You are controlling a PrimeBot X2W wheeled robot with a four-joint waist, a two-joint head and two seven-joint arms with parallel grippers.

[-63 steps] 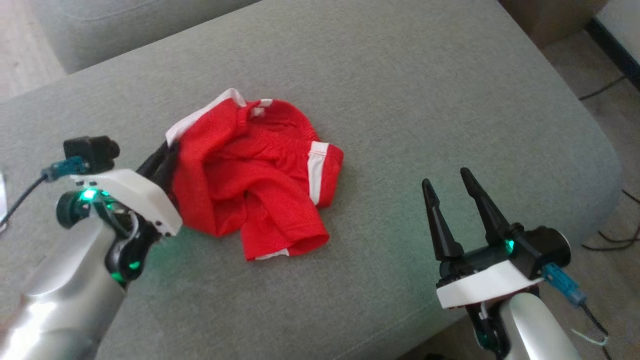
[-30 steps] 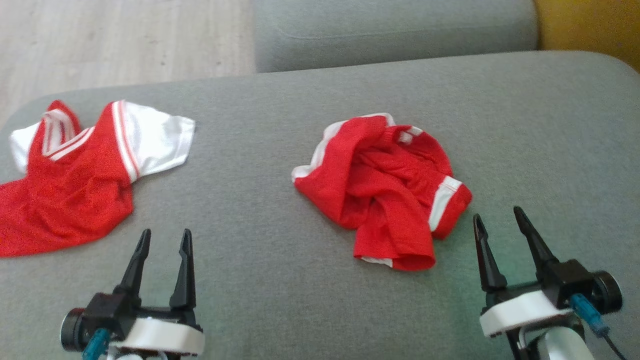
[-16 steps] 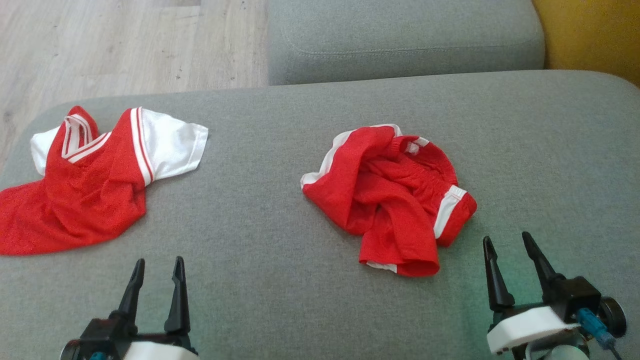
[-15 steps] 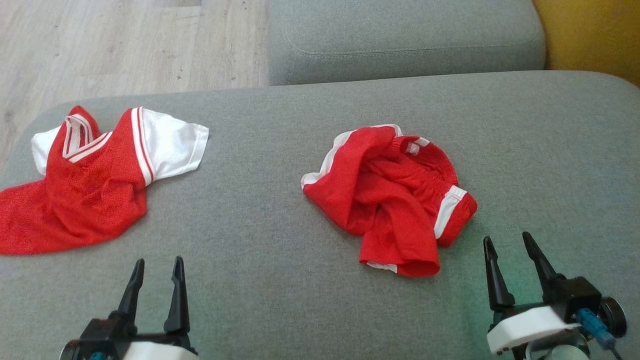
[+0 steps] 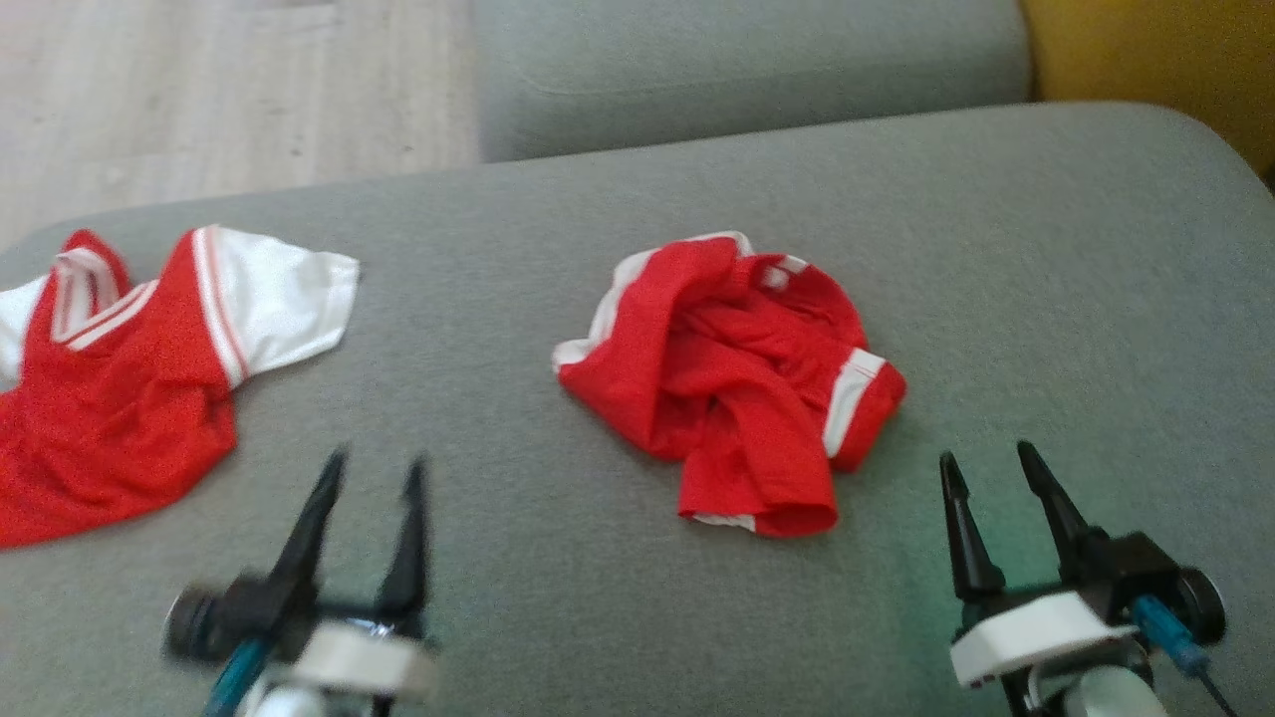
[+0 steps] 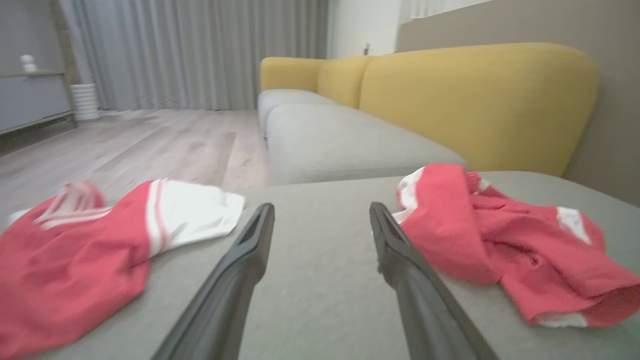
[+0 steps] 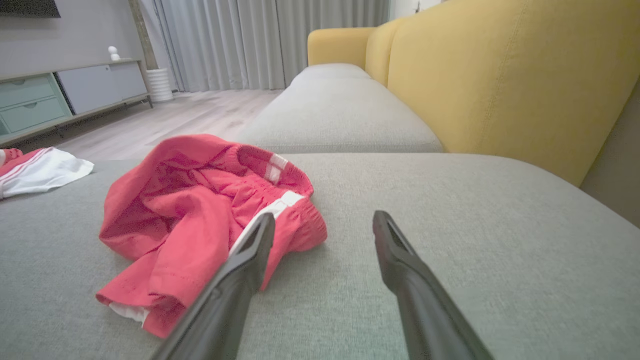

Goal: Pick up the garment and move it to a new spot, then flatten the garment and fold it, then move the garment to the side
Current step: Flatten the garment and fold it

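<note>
A crumpled red garment with white trim (image 5: 727, 378) lies in a heap in the middle of the grey sofa cushion (image 5: 1046, 249). My left gripper (image 5: 377, 460) hovers open at the lower left, blurred, well clear of the heap. In the left wrist view its fingers (image 6: 321, 207) frame bare cushion, with the red heap (image 6: 500, 235) to their right. My right gripper (image 5: 986, 454) stands open just right of the heap and holds nothing. In the right wrist view the heap (image 7: 200, 200) lies left of that gripper (image 7: 324, 216), partly behind the left finger.
A second garment, a red and white shirt (image 5: 120, 398), lies spread at the cushion's left end (image 6: 75, 250). Another grey cushion (image 5: 747, 70) adjoins at the back. A yellow backrest (image 5: 1146, 50) rises at the right. Wooden floor (image 5: 199, 90) lies beyond the left edge.
The camera has shifted, so the whole scene sits a little more left and higher. My left gripper has moved forward and to the right. Both garments lie as before.
</note>
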